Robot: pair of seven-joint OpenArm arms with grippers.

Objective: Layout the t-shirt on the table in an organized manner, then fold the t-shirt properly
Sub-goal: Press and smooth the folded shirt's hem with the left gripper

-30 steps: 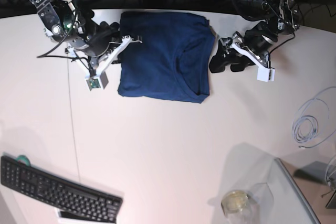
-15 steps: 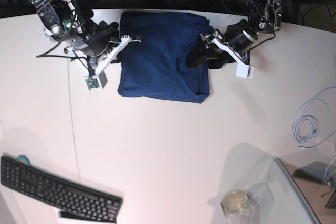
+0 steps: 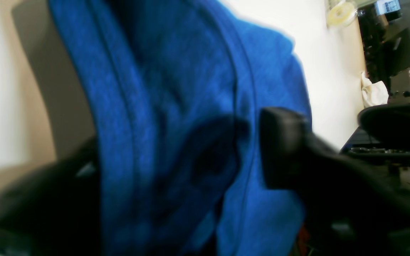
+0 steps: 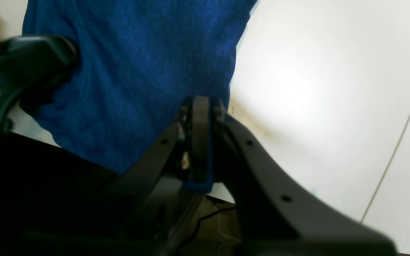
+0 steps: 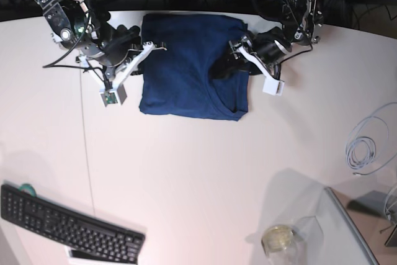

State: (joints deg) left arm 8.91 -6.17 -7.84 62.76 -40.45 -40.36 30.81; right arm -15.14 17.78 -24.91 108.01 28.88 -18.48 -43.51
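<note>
1. Base view: the t-shirt (image 5: 192, 69) lies folded into a rough rectangle at the far side of the white counter (image 5: 198, 172). The right gripper (image 5: 138, 46) sits at the shirt's left edge as this view shows it, and the left gripper (image 5: 228, 66) reaches over the shirt's other side near the neckline. A black keyboard (image 5: 68, 224) lies at the near left corner, a coiled white cable (image 5: 366, 147) to the right, and a clear jar (image 5: 280, 239) near the bottom.

2. Left wrist view: it's blurry, but blue fabric (image 3: 176, 117) fills the space between the left gripper's (image 3: 176, 163) two dark fingers (image 3: 283, 145). They straddle a ridge of cloth with a seam; whether they actually pinch it, I can't tell.

3. Right wrist view: the right gripper (image 4: 199, 142) is closed tight, its fingers pressed together on nothing above the edge of the shirt (image 4: 137, 67), and the blue below them is the shirt lying on the counter. Bare counter (image 4: 326, 89) shows beyond, with a thin dark seam line (image 4: 400, 131) crossing it.
</note>
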